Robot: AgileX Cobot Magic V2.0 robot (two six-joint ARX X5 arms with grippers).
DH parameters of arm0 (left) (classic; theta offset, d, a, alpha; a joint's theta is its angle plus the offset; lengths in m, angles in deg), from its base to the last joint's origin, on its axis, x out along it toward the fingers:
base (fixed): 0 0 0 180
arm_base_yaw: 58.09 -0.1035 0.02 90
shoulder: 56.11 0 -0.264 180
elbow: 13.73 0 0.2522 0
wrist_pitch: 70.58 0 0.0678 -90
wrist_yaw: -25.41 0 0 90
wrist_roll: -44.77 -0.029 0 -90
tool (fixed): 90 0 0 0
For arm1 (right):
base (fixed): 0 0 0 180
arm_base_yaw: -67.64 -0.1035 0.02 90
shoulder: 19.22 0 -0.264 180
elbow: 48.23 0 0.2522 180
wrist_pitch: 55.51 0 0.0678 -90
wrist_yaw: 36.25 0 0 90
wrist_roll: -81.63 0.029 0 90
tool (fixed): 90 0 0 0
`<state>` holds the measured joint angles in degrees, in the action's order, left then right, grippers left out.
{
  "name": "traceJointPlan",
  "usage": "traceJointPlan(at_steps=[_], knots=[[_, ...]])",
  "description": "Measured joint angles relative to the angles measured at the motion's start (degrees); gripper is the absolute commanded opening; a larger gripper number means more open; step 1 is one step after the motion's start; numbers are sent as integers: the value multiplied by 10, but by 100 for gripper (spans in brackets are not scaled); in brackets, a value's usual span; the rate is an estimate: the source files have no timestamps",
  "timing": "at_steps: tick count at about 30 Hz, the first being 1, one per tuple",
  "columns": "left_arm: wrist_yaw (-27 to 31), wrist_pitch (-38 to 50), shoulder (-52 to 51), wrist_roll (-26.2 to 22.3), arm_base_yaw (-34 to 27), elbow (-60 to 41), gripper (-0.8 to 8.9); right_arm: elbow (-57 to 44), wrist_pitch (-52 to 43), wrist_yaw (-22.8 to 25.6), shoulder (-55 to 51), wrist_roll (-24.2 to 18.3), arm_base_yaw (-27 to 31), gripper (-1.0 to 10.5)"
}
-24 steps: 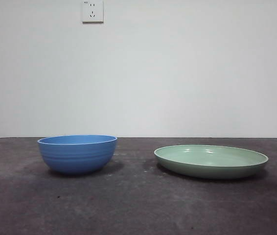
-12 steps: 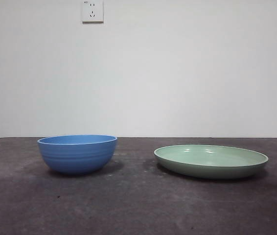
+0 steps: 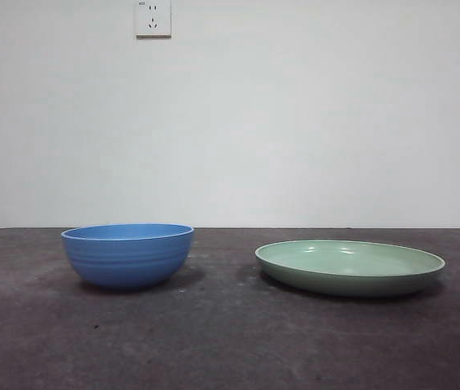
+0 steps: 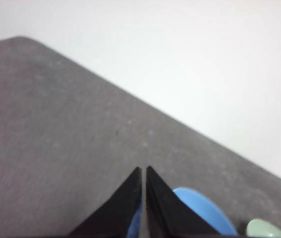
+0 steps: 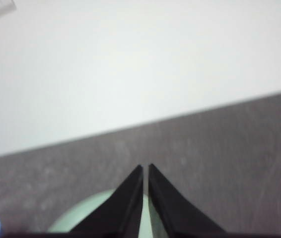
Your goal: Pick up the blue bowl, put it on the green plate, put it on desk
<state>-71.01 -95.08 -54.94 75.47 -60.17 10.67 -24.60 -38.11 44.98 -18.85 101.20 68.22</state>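
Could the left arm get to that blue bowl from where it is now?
Probably yes. The blue bowl sits alone on the desk, apart from the green plate, with nothing over its open top. The left end effector, jaws closed, hangs above the bowl's near side.

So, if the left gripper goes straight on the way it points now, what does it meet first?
Probably bare desk. The left gripper has its jaws shut, and past their tips only the desk shows, then the white wall. The blue bowl lies to one side and low, under the jaws. Depth is unclear.
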Motion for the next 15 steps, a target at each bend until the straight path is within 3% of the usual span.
traceJointPlan(at_steps=[6, 15], knots=[[-9, -47, 46, -7, 0, 84, 15, 67, 26, 9, 14, -1, 0, 12], [-89, -134, 189, -79, 0, 224, 15, 208, 147, 3, 139, -45, 0, 12]])
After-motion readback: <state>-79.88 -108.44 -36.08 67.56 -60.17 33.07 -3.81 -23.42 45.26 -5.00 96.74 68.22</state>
